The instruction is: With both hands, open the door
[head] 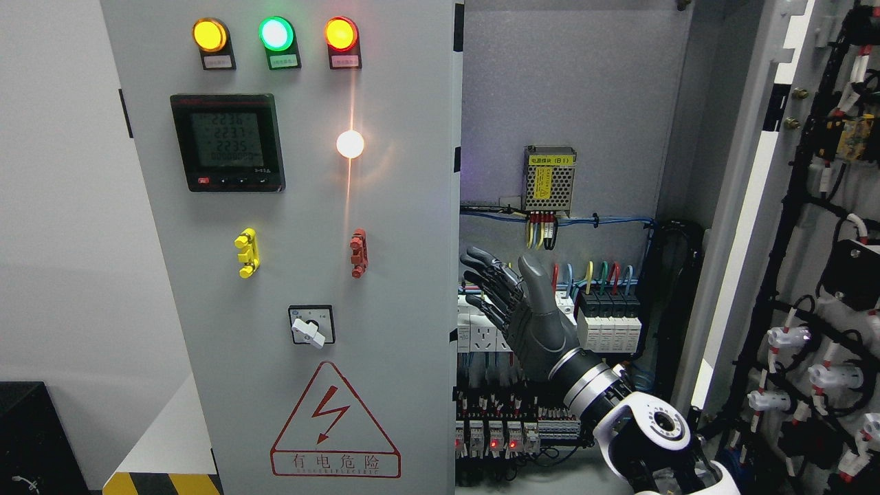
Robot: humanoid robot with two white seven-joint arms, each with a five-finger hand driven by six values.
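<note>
Grey left door [289,275] remains closed while the right door [749,206] stands swung wide, and we judge our right hand [522,313], fingers spread and empty, must next hook the left door's edge.

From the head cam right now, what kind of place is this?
Likely an electrical control room or test bay. A grey power cabinet door carries indicator lamps, a digital meter and a shock-warning triangle; inside are breakers. The right hand hangs open at the door edge.
</note>
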